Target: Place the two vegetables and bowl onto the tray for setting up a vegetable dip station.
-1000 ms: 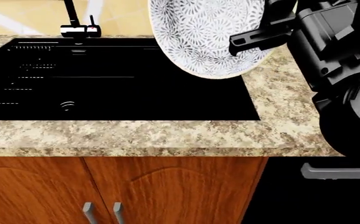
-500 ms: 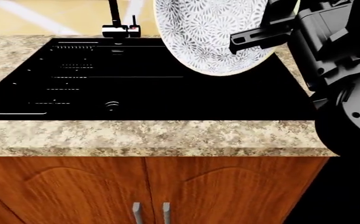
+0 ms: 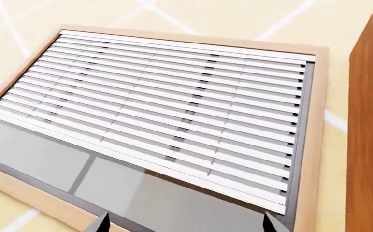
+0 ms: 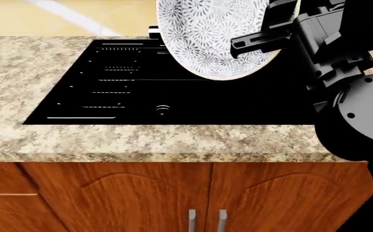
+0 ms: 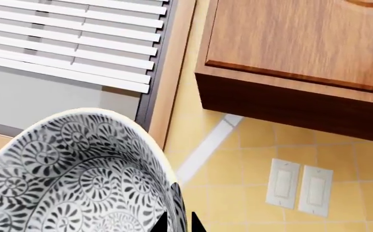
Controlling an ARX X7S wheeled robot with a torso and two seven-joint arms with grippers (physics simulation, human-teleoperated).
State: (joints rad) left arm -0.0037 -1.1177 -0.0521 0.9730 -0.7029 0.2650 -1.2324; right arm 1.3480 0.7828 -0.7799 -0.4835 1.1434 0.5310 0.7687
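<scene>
A kitchen: speckled granite counter [image 4: 141,140] with a black sink [image 4: 173,87] sunk into it, wooden cabinet doors [image 4: 173,198] with two small metal handles [image 4: 205,220] below, yellow tiled wall behind. At the back edge of the sink, just the base of a tap [image 4: 153,32], mostly hidden by the bowl.

Held up in the air over the far right part of the sink: the bowl [image 4: 215,36], tipped on its side, patterned outside turned toward the head camera, pale rim along its lower right edge. Clamped by the right gripper [image 4: 264,41], black fingers closed over the rim at the bowl's right side, the dark bulk of the right arm [image 4: 348,82] filling the right of the head view. From the right wrist camera, the same bowl [image 5: 77,179] close up, dark floral swirls, rim pinched between two black fingertips [image 5: 163,223] at the frame's edge. Beyond it a window with white blinds [image 5: 70,43], a wooden wall cabinet [image 5: 296,43] and a pair of pale wall switches [image 5: 299,186].

From the left wrist camera, only the window blinds [image 3: 167,111] in a tan frame, a strip of wooden cabinet [image 3: 372,125], and two dark fingertips [image 3: 101,223] of the left gripper [image 3: 185,224] set well apart, nothing between them.

No cucumber or carrot visible in any view; of the tray, just a dark corner at the left edge of the head view.
</scene>
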